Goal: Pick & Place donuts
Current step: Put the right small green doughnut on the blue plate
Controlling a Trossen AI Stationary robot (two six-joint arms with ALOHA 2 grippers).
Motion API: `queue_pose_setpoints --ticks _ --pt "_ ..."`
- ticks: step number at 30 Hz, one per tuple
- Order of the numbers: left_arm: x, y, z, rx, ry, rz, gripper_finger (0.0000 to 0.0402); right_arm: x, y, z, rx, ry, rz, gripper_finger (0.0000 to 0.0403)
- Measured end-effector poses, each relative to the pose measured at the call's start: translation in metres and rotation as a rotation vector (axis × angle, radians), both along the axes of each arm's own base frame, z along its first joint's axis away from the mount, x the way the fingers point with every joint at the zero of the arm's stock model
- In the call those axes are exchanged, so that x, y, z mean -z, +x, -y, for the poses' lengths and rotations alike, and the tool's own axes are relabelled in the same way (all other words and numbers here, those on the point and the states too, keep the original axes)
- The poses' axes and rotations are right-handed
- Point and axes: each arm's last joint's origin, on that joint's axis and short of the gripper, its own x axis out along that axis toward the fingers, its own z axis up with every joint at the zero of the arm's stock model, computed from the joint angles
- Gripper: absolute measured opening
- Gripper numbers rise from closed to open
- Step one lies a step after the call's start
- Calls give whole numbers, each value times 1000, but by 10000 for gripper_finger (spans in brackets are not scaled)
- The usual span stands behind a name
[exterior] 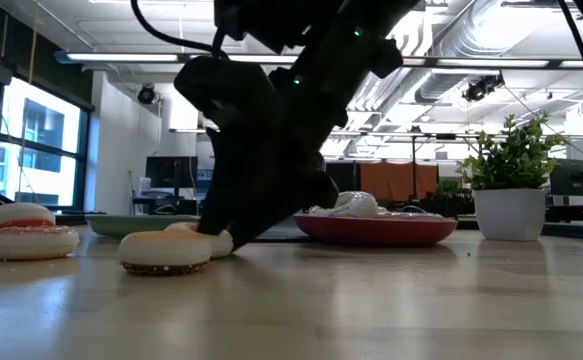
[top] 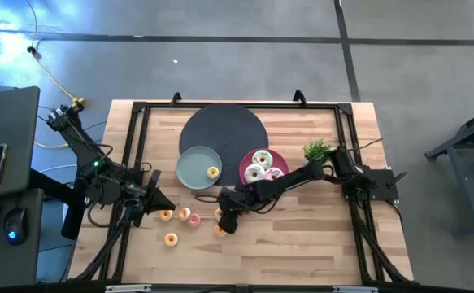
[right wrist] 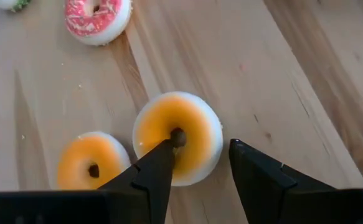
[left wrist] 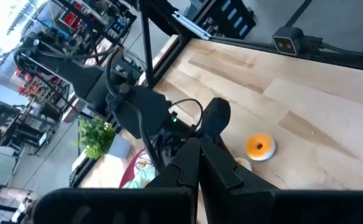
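Several tiny donuts lie flat on the wooden table (top: 302,244): orange ones (top: 166,215) (top: 171,239) (top: 219,213) and a pink one (top: 194,220). My right gripper (right wrist: 203,146) (top: 225,223) is open, low over one orange donut (right wrist: 178,137) (top: 220,231). A second orange donut (right wrist: 91,165) lies just beside it. Three larger iced donuts (top: 263,166) sit on the pink plate (top: 245,171), and a yellow one (top: 213,172) on the grey-green plate (top: 192,167). My left gripper (top: 158,200) (left wrist: 198,146) waits shut near the table's left edge. My right gripper comes down slanting from above onto the orange donut, which lies flat on the table. One fingertip (right wrist: 167,149) stands at the donut's hole (right wrist: 179,135), the other (right wrist: 240,149) outside its rim (right wrist: 217,140). I cannot tell whether either finger touches it.
A black round mat (top: 222,129) lies at the far side under both plates' edges. A small potted plant (top: 318,150) (exterior: 511,190) stands right of the pink plate (exterior: 376,229). Bare wood stretches along the near edge and near-right corner. A black frame (top: 131,146) borders the table.
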Motion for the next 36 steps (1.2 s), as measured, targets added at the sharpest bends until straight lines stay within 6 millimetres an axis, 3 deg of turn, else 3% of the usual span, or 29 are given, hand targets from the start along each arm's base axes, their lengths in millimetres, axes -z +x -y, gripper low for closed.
queue_pose_setpoints --ticks 5,13,17,20,23,25,32,36 --pt "0 0 0 -1 1 -1 0 0 0 0 14 21 -4 128" --pt "0 0 0 -2 1 -1 0 -3 6 5 46 106 38 11" --pt "0 0 0 -2 -2 -1 0 -13 11 15 88 178 92 18" --pt "0 0 0 -6 -14 -5 0 -37 13 28 139 160 182 11" --pt "0 0 0 -6 -16 -6 0 -61 15 48 198 151 287 6" --pt "0 0 0 -7 -15 -5 0 -67 17 67 260 188 315 12" --pt "1 0 -2 -60 12 1 0 -49 18 151 464 500 224 6" --pt "2 0 -3 -89 25 1 0 -54 15 184 480 645 245 10"
